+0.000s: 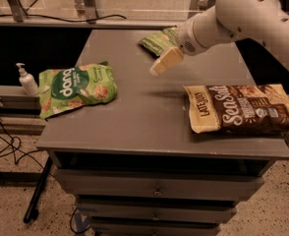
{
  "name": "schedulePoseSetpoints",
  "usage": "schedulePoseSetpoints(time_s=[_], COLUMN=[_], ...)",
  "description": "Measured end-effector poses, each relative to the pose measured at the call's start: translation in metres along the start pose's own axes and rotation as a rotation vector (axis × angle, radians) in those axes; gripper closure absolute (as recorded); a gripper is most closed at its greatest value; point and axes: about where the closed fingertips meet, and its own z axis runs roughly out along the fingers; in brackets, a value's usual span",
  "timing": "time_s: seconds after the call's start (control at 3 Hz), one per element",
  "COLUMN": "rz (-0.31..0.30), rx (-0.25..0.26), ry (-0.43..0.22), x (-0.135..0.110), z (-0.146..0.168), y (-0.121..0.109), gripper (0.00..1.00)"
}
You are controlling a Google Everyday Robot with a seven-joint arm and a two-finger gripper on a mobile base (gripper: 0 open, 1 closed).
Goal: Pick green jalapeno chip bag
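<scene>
The green jalapeno chip bag [156, 40] is a small olive-green bag lying at the back of the grey cabinet top [134, 122]. Its right part is hidden behind my arm. My gripper [160, 66] hangs cream-coloured from the white arm that reaches in from the upper right. It hovers above the tabletop just in front of the bag's near edge and holds nothing that I can see.
A bright green "dang" bag [75, 88] lies at the left edge. A brown and cream "Late July" bag [240, 108] lies at the right front. A pump bottle [26, 80] stands on a lower ledge to the left. Drawers sit below the top, and cables lie on the floor.
</scene>
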Motion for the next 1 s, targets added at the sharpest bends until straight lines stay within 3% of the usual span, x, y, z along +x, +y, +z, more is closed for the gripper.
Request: schedulePoseSetpoints(time_s=[0.33, 1.0], rz=[0.079, 0.095], rx=[0.044, 0.166], ry=[-0.034, -0.029], x=[-0.010, -0.005], z=[0.046, 0.108], y=[-0.018, -0.055], gripper=[0.00, 0.00])
